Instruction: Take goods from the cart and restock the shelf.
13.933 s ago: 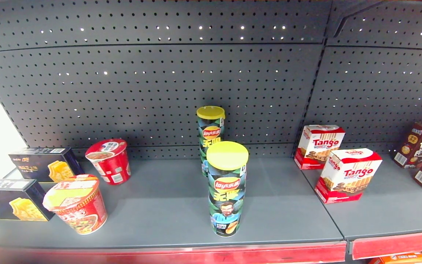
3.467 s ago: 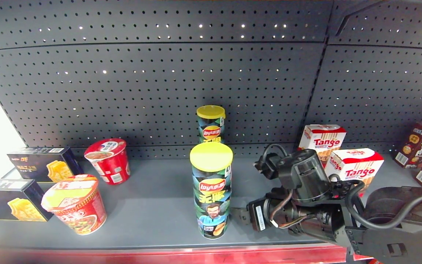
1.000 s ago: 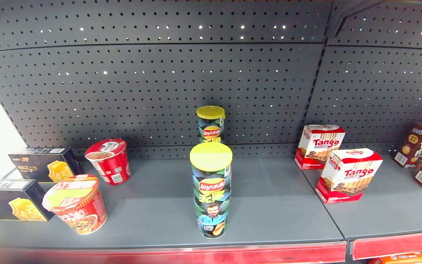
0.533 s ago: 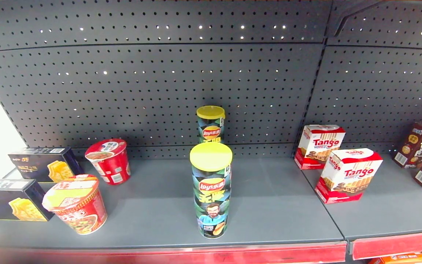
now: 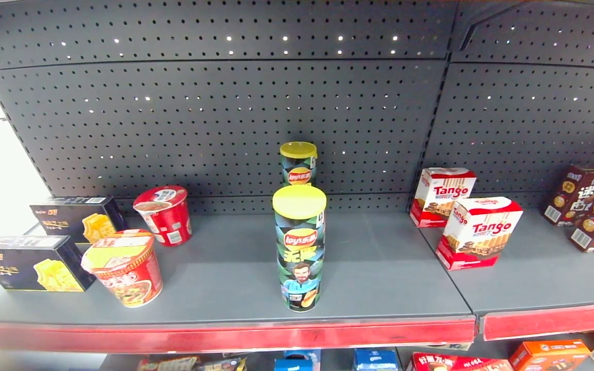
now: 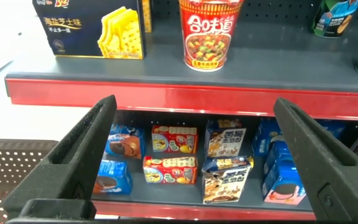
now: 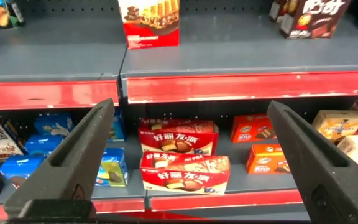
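Broadly, the shelf [image 5: 379, 278] was seen from the head view to be part stocked: a front chip can [image 5: 299, 247] was stood near the edge with a rear chip can [image 5: 298, 164] behind it. Two cup noodles [image 5: 126, 268] and two black boxes [image 5: 34, 263] were set to the left, with wafer boxes [image 5: 477, 232] and brown boxes [image 5: 586, 211] to the right. Wide bare stretches were left between these groups.

From the left wrist view, the left gripper [image 6: 194, 102] was held spread wide with nothing in it, level with the shelf's red edge below the cup noodles. A brown mesh [image 6: 11, 168], possibly the cart, was glimpsed beside it.

From the right wrist view, the right gripper [image 7: 190, 104] was likewise spread wide and unladen, faced toward red packs [image 7: 179, 155] on the lower tier.

Restocking was judged unfinished: another item was yet to be fetched from the cart.
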Robot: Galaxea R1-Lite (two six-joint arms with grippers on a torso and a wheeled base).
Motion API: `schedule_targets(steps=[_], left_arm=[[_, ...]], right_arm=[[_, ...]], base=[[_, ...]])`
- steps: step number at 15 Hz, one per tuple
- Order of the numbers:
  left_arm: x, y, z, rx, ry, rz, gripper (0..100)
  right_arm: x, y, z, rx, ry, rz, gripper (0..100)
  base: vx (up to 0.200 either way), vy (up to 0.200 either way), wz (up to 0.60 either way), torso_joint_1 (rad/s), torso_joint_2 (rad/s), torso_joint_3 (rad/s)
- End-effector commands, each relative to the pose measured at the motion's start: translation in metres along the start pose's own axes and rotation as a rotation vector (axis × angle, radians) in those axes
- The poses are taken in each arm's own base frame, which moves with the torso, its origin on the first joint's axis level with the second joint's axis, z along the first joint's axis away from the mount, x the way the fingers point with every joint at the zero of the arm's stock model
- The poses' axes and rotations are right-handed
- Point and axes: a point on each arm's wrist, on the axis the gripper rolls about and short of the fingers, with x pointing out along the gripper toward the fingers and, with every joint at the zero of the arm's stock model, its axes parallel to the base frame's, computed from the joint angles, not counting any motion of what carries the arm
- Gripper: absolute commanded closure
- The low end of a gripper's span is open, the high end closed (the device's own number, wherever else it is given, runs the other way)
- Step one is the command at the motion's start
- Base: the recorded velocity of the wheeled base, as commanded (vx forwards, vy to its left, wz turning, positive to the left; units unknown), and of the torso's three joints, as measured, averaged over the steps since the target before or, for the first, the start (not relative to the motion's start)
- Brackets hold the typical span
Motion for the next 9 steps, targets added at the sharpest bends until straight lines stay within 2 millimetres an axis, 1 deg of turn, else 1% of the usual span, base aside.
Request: schedule_targets(steps=[1,7,8,9], left_arm=[[0.0001,0.0000,0.0001,-0.001,0.001,0.001,0],[0.0001,0.0001,0.0001,-0.002,0.001,0.004,0],[0.0001,0.0001,0.0001,-0.002,0.001,0.004,0],[0.0001,0.0001,0.0001,-0.002,0.001,0.004,0]], right_arm=[[0.0002,0.0000,0.0000,-0.001,0.002,-0.002,0],[0.0002,-0.0001,0.0000,-0.002,0.002,-0.007,0],[0.0002,-0.0001,0.0000,0.004,0.002,-0.007,0],[0.0002,-0.0001,0.0000,0.005,0.002,-0.007,0]], base=[[0.000,0.000,0.00,0.000,0.00,0.000],[0.000,0.000,0.00,0.000,0.00,0.000],[0.000,0.000,0.60,0.002,0.00,0.002],[0.000,0.000,0.00,0.000,0.00,0.000]])
